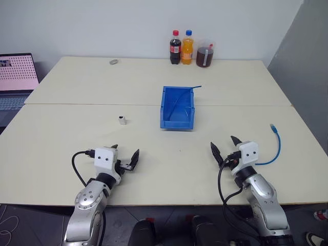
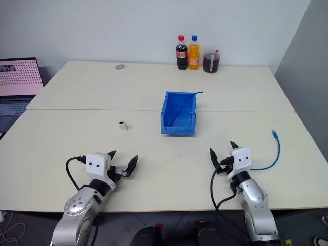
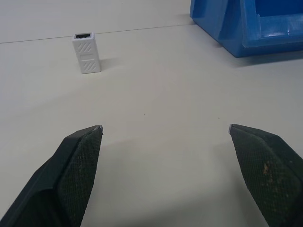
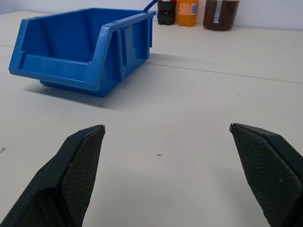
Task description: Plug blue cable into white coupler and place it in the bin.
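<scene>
Table [image 1: 77, 97]: two pale tops butted together, the seam running across ahead of both grippers.
Laptop [image 1: 15, 77]: at the table's left edge, well off to the left of the left gripper.
Bin [image 1: 177, 107]: open top, lowered lip facing the robot; ahead of the grippers, between them and nearer the right one. A thin dark-blue wire [image 1: 182, 100] lies inside and pokes over the far corner.
Bottles [image 1: 181, 47]: cola and orange, with a jar of dark liquid [image 1: 204, 55] beside them, at the far edge beyond the bin.
Left gripper [image 1: 125, 156]: low over the table, fingers spread wide, empty.
Right gripper [image 1: 225, 146]: same posture, fingers spread wide, empty.
Blue cable [image 1: 275, 146]: loose curve on the table just to the right of the right gripper, plug at the far end.
White coupler [image 1: 122, 120]: upright, socket up, straight ahead of the left gripper, left of the bin, apart from it.
</scene>
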`<state>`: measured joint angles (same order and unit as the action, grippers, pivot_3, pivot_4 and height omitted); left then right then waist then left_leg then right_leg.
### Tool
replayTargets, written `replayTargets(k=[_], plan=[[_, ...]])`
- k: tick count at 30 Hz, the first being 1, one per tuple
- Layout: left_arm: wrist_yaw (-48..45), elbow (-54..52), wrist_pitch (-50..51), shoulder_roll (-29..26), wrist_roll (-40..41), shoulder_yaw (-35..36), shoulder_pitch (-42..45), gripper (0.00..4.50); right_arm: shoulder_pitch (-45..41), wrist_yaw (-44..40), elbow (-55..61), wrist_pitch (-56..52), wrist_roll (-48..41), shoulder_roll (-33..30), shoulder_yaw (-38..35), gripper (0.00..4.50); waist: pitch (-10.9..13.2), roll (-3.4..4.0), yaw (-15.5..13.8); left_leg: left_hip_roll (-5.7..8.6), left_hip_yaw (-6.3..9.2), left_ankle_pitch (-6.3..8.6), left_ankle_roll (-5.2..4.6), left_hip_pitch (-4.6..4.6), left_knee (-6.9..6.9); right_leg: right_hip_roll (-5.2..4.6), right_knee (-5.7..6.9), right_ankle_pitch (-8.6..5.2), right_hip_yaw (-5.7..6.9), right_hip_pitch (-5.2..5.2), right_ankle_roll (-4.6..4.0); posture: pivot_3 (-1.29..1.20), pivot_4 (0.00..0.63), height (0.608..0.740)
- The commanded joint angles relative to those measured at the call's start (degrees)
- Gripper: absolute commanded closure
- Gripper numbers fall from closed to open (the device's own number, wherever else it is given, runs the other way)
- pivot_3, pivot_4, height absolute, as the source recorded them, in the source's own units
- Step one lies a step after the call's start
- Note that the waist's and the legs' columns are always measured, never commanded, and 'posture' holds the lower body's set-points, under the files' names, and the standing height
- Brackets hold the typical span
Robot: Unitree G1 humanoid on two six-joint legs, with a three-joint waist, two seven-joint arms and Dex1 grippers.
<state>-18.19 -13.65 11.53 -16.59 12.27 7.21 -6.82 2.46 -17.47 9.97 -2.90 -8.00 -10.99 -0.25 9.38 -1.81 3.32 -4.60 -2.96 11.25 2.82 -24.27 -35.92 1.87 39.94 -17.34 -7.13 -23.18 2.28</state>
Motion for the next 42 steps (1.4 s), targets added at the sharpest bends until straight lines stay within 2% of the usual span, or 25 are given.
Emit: replayTargets(k=[1, 17, 23, 29, 32, 35, 38, 42], plan=[[-0.79, -1.71, -2.14, 0.14, 0.57, 0.29, 0.47, 0.02, 0.08, -0.15, 2.34, 0.40, -0.68, -0.05, -0.38, 0.00, 0.00, 0.00, 0.00, 0.00, 0.00, 0.00, 0.00, 0.00, 0.00, 0.00, 0.00, 0.00, 0.00, 0.00, 0.00, 0.00, 0.150, 0.740], [-2.76, -1.31, -2.62, -0.54, -0.80, -1.63, -1.63, 0.02, 1.21, -0.58, 3.36, 0.85, 0.15, -0.91, 0.07, 0.00, 0.00, 0.00, 0.01, 0.00, 0.01, 0.00, 0.00, 0.00, 0.00, 0.00, 0.00, 0.00, 0.00, 0.00, 0.00, 0.00, 0.150, 0.740], [-15.32, -3.64, -1.17, -3.56, 8.99, -2.51, -1.04, 0.02, 1.25, 0.25, 3.82, 1.35, 0.39, -0.78, -0.56, 0.00, 0.00, 0.00, 0.04, -0.01, 0.01, 0.00, 0.00, 0.00, 0.01, 0.00, 0.00, -0.02, 0.02, -0.01, -0.03, 0.00, 0.150, 0.740], [-20.88, -4.96, 4.67, -6.48, 8.66, -10.57, 8.20, 0.02, 2.76, 4.49, 9.47, -0.88, 0.05, -1.45, -5.89, 0.00, 0.01, 0.00, -0.44, 0.05, 0.08, 0.00, 0.00, -0.07, -0.04, -0.03, 0.00, -0.02, 0.07, -0.01, -0.03, 0.00, 0.150, 0.740], [-23.85, -4.92, 9.35, -6.75, 9.75, -14.63, 14.82, 0.02, 4.39, 7.62, 14.86, -5.54, -1.24, -1.66, -10.57, 0.00, -0.01, -0.03, -0.58, 0.08, 0.10, 0.00, 0.00, -0.12, -0.06, -0.04, -0.03, 0.02, 0.08, 0.00, 0.06, 0.00, 0.150, 0.740], [-28.73, -4.66, 15.55, -7.66, 12.56, -17.83, 22.02, 0.02, 5.55, 10.74, 20.40, -15.81, -2.46, -2.74, -15.49, 0.00, -0.01, -0.03, -0.44, 0.08, 0.15, -0.01, 0.00, -0.17, -0.04, -0.01, -0.02, 0.02, 0.11, -0.02, 0.06, 0.00, 0.150, 0.740], [-31.21, -2.82, 18.41, -8.22, 12.18, -20.27, 27.95, 0.02, 3.83, 13.32, 23.26, -26.30, -4.93, -4.23, -20.60, 0.00, -0.02, 0.01, -0.03, 0.07, 0.22, -0.01, 0.00, -0.17, -0.03, 0.03, -0.01, 0.00, 0.15, -0.03, 0.02, 0.00, 0.150, 0.740], [-37.23, -1.38, 17.83, -10.04, 9.32, -26.04, 34.24, 0.02, -2.46, 12.31, 20.10, -39.43, -10.05, -9.91, -26.75, 0.00, -0.02, 0.07, 0.31, 0.10, 0.23, -0.01, 0.00, -0.15, -0.04, 0.06, -0.01, 0.02, 0.10, -0.03, 0.05, 0.00, 0.150, 0.740]])
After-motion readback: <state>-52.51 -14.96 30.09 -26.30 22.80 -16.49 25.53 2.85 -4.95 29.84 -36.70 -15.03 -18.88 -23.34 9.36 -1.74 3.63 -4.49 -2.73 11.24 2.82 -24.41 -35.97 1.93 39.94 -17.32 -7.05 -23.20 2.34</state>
